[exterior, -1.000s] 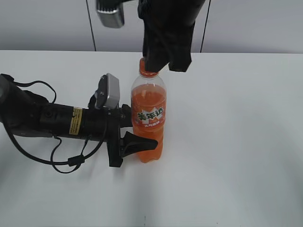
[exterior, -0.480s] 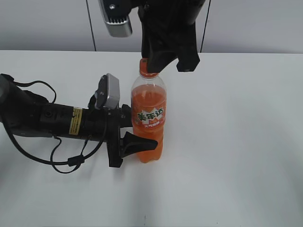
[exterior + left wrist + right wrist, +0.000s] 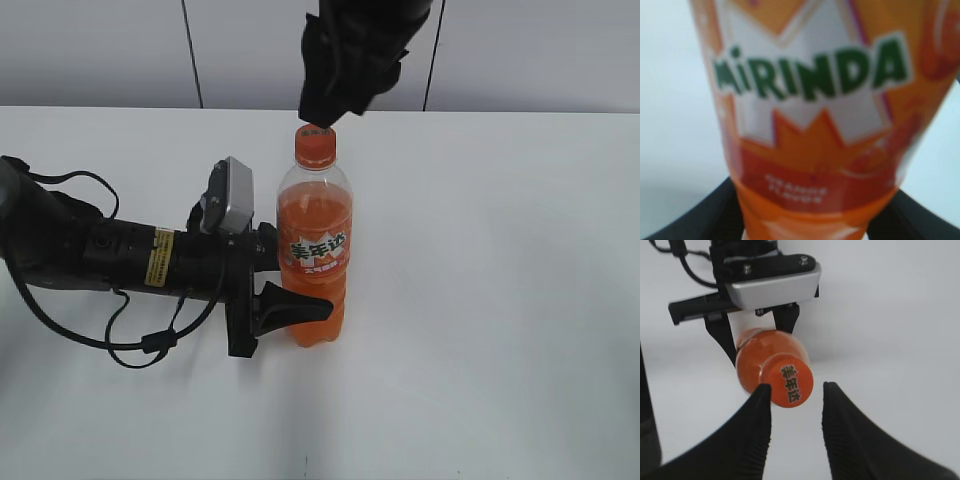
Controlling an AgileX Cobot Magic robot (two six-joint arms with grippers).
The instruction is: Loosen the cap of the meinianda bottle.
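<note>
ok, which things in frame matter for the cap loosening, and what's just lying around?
In play:
- meinianda bottle, upright
- cap, on the neck
- left gripper, clamped round the bottle's lower body
- right gripper, open above the cap

Lying about:
- nothing loose; only the white table

meinianda bottle (image 3: 810,125) blurred and cropped in left wrist view, its base hidden by left pincer (image 3: 285,300), right arm (image 3: 355,50) cut by frame top in exterior high view

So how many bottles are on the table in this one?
1. The meinianda bottle stands upright near the table's middle, held low down by the left pincer, with the open right pincer just above its cap.
</note>
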